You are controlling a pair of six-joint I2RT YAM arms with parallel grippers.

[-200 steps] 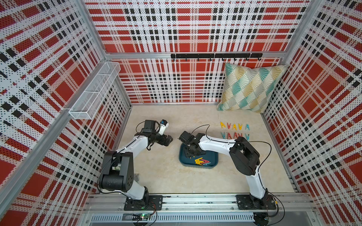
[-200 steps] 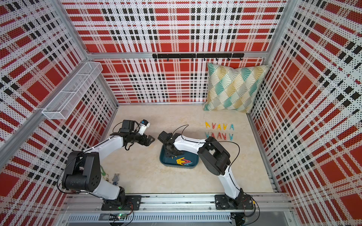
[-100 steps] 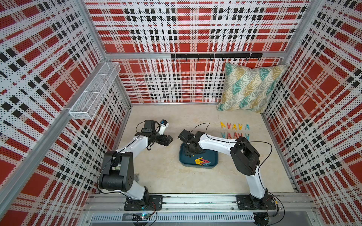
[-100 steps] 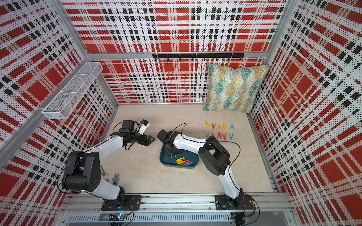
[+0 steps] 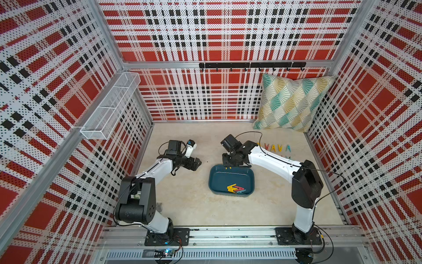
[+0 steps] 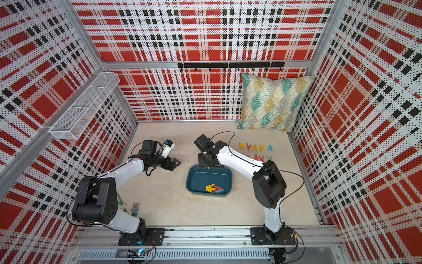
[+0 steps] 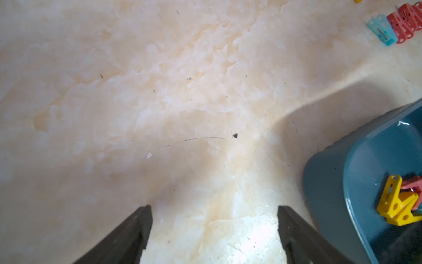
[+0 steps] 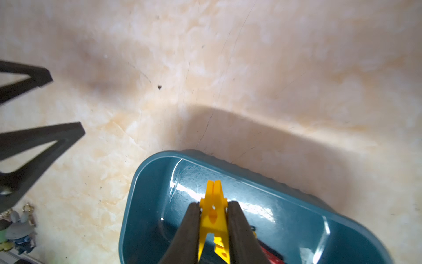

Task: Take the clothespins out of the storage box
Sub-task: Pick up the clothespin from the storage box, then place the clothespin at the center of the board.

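The dark teal storage box (image 5: pixel 220 180) (image 6: pixel 198 180) lies mid-table. A small heap of yellow, red and blue clothespins (image 5: pixel 235 188) (image 6: pixel 214 188) rests in its near right corner. My right gripper (image 8: pixel 212 205) hangs over the box's far edge (image 5: pixel 227 168), shut on a yellow clothespin (image 8: pixel 213 217) held upright between the fingers. Left of the box, my left gripper (image 5: pixel 197 163) (image 7: pixel 213 208) is open and empty, low over bare table. More clothespins (image 5: pixel 276 148) (image 6: pixel 255 148) lie in rows on the table at the back right.
A patterned pillow (image 5: pixel 290 105) leans in the back right corner. A white wire basket (image 5: pixel 109 107) hangs on the left wall and a black hook rail (image 5: pixel 251 65) on the back wall. A small keychain toy (image 6: pixel 134 208) lies near the left arm's base.
My right gripper has narrowed onto the yellow clothespin and risen well up over the box's far edge. The left arm has not moved.
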